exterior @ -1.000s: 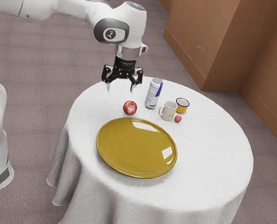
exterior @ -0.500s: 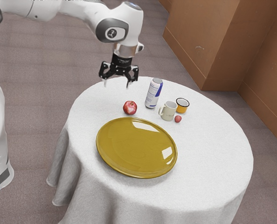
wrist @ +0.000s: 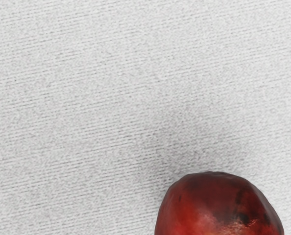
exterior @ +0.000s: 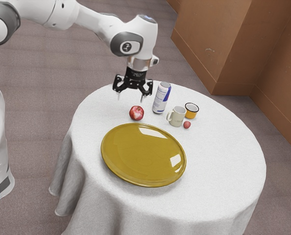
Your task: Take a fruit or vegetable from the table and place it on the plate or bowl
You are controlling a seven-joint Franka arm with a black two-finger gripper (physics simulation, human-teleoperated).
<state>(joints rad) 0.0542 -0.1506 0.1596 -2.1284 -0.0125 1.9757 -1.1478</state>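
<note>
A dark red pomegranate-like fruit point(exterior: 136, 113) rests on the white tablecloth, just behind the big yellow plate point(exterior: 143, 154). My gripper point(exterior: 131, 98) hangs open a short way above and slightly behind the fruit, its fingers spread and touching nothing. In the wrist view the same red fruit point(wrist: 219, 205) lies on the cloth just under my hand. A smaller pinkish-red fruit point(exterior: 186, 125) sits beside the cream mug.
A blue and white can point(exterior: 161, 98) stands upright close to the exterior view's right of my gripper. A cream mug point(exterior: 176, 116) and a yellow mug point(exterior: 191, 110) stand to the exterior view's right of it. Brown walls point(exterior: 233, 44) rise behind the round table point(exterior: 224, 161).
My gripper has moved toward the exterior view's right and down, from over the table's back edge to just above the red fruit. Nothing on the table has moved.
</note>
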